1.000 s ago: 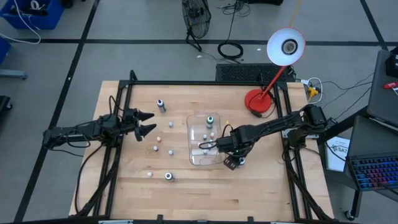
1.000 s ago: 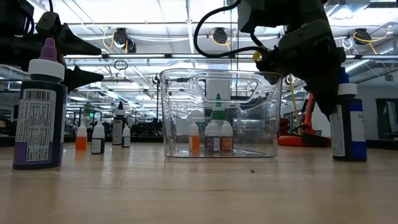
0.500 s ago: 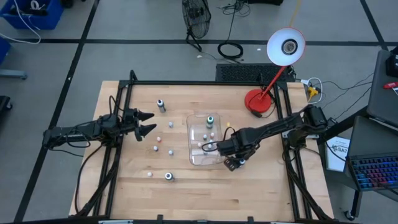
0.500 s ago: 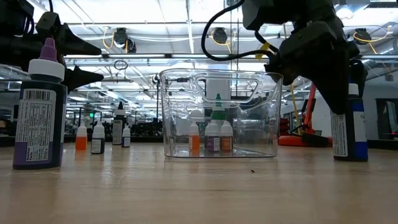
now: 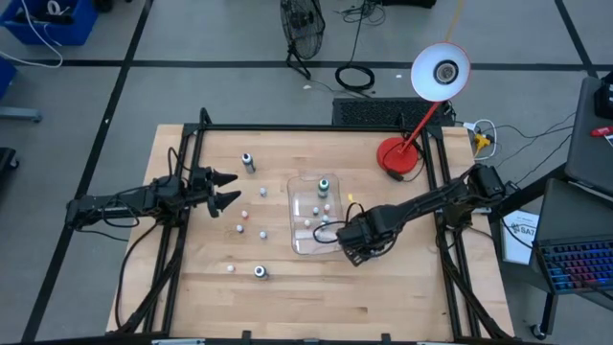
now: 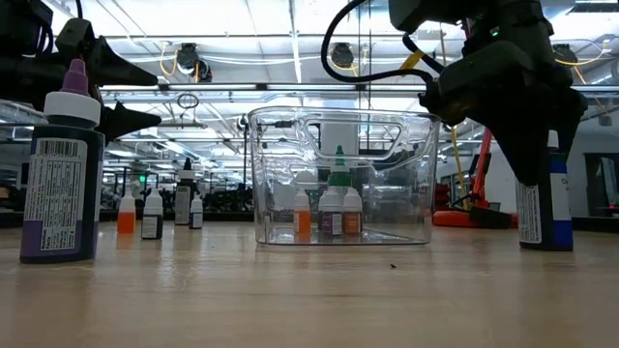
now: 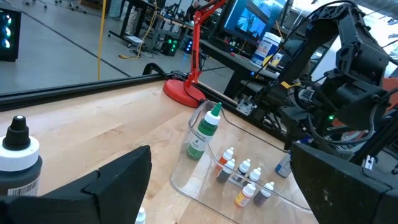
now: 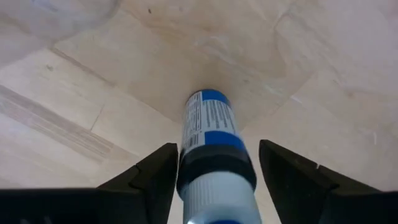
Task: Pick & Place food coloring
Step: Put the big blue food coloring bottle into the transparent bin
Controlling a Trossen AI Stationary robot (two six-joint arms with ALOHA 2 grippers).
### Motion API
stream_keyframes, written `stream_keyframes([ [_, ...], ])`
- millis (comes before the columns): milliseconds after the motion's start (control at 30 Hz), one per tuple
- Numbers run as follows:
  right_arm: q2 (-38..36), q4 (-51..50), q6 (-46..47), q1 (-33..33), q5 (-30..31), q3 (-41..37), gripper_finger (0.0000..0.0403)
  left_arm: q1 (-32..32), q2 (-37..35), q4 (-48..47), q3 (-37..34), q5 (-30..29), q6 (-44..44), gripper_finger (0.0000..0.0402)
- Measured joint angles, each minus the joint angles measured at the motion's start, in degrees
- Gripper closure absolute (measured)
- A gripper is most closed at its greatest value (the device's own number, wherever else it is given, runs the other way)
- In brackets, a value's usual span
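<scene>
A food coloring bottle with a blue-and-white label (image 8: 211,134) stands upright on the wood to the right of the clear tray (image 5: 299,240), also in the low view (image 6: 542,208). My right gripper (image 8: 217,149) points down over it, open, one finger on each side of its upper body. In the high view the gripper (image 5: 359,251) hides the bottle. The tray holds several tiny bottles (image 6: 329,215) and a green-capped one (image 5: 324,184). My left gripper (image 5: 225,189) waits open above the table's left part. My right gripper comes from above with a finger (image 8: 158,171) on each side of the blue-labelled bottle's shoulder (image 8: 214,162). I cannot tell whether the fingers touch it. The bottle stands upright on the table.
More small bottles stand on the wood left of the tray (image 5: 241,218). Larger ones stand near the far left (image 5: 248,161) and near the front (image 5: 259,272), the latter purple-capped (image 6: 63,174). A red desk lamp base (image 5: 398,158) sits at the far right corner.
My right gripper has shifted slightly sideways above the blue-labelled bottle, so its fingers now stand on either side of the bottle's top. The bottle has stayed standing in place.
</scene>
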Motion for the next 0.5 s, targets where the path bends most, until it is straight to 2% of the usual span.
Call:
stream_keyframes([
  [167, 0.0, -0.8, 2.0, 0.6, -0.1, 0.0, 0.0214, 0.0, 0.0, 0.0, 0.0, 0.0, 0.0, 0.0023],
  [267, 0.0, -1.4, 1.1, 1.3, 1.4, 0.0, 0.0241, 0.0, 0.0, 0.0, 0.0, 0.0, 0.0, 0.0023],
  [367, 0.0, -1.1, -1.8, 2.6, 5.4, 0.0, 0.0276, 0.0, 0.0, 0.0, 0.0, 0.0, 0.0, 0.0023],
  [500, 0.0, 0.2, -6.2, 5.5, 15.3, 0.0, 0.0277, 0.0, 0.0, 0.0, 0.0, 0.0, 0.0, 0.0023],
])
